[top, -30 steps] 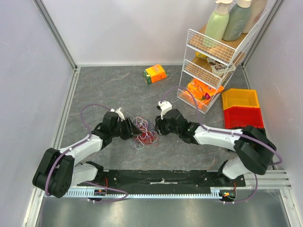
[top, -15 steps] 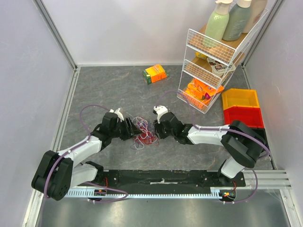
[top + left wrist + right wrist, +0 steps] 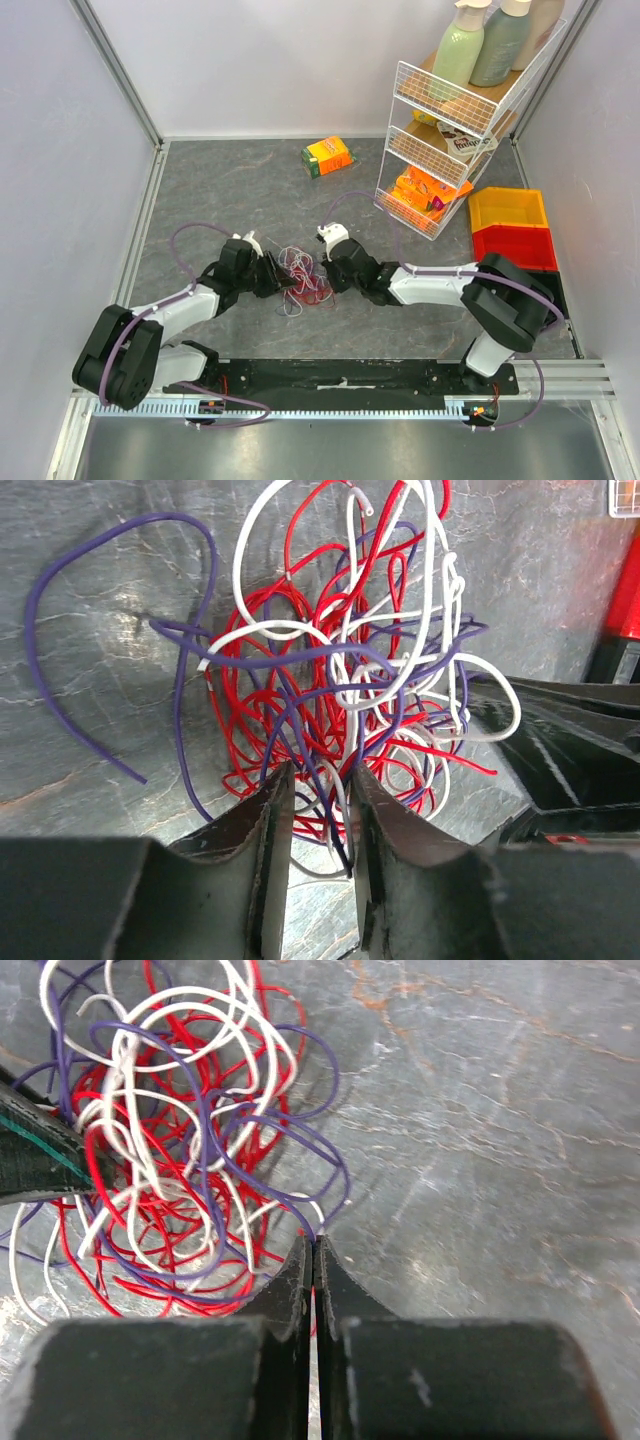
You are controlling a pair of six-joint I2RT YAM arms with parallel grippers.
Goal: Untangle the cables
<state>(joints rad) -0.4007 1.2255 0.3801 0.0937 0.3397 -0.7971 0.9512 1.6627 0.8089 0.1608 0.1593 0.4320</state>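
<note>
Red, white and purple cables [image 3: 305, 272], thin, floppy and plastic-coated, lie in one knotted heap on the grey stone-patterned tabletop [image 3: 230, 190], near the middle of the overhead view. As I judge it, the untangling has barely begun. No colour has been drawn out of the heap, and the loops cross over and through one another everywhere. One purple end trails loose to the side in my left wrist view, but the rest of that strand runs back into the knot. All the separating is left to do.

My two arms meet at the heap from opposite sides, so the cables lie between my pincers. My left pincer [image 3: 284, 277] reaches in at the heap's left edge. Seen from its wrist, the left pincer [image 3: 320, 775] is narrow but not closed. A few purple, red and white strands of the cables [image 3: 340, 680] run down into the gap between the jaws, and most of the heap sits just beyond the tips.

My right pincer [image 3: 324, 274] touches the heap's right edge. From its wrist, the right pincer [image 3: 311, 1244] is closed, jaws pressed together. A purple strand ends right at the tips and a sliver of red shows in the seam, so it appears to pinch the cables [image 3: 170, 1130] at their near fringe. The bulk spreads ahead and to the left.
</note>
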